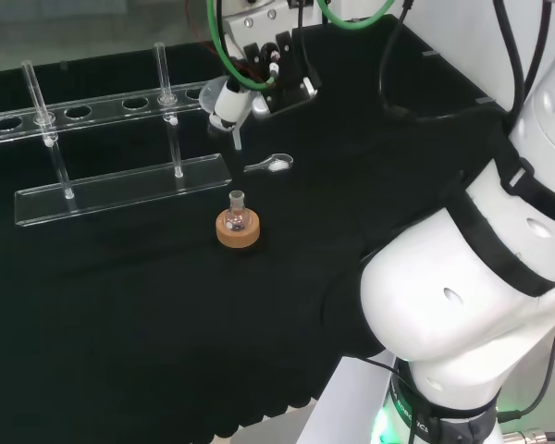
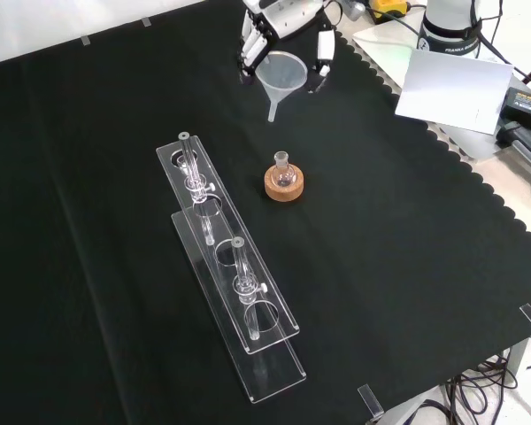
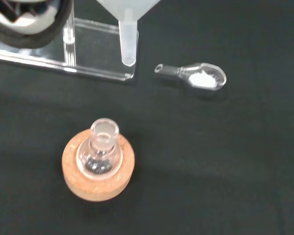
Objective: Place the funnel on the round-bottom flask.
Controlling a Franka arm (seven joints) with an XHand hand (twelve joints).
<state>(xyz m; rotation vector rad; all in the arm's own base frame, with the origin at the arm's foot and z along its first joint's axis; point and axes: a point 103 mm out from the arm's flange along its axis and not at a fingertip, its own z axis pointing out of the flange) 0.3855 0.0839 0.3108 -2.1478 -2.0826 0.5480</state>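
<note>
A small round-bottom flask [image 1: 238, 209] stands upright on a cork ring [image 1: 238, 233] in the middle of the black cloth. The front view has the flask [image 2: 283, 169] and its ring [image 2: 284, 186] below the hand. The hand [image 2: 279, 18] is shut on a clear funnel [image 2: 281, 76] and holds it in the air, spout down, with fingers [image 2: 323, 51] curled at its rim. In the head view the hand [image 1: 273, 63] and funnel [image 1: 224, 106] are farther off than the flask. In the wrist view the funnel spout [image 3: 128, 44] hangs apart from the flask mouth [image 3: 104, 131], not over it.
A clear spoon [image 1: 270, 165] with white powder [image 3: 205, 79] lies to the right of funnel and flask in the wrist view. A clear rack [image 2: 234, 292] with two test tubes [image 1: 39, 97] stands left of the flask in both the head and front views. The arm's white links [image 1: 462, 277] fill the head view's right.
</note>
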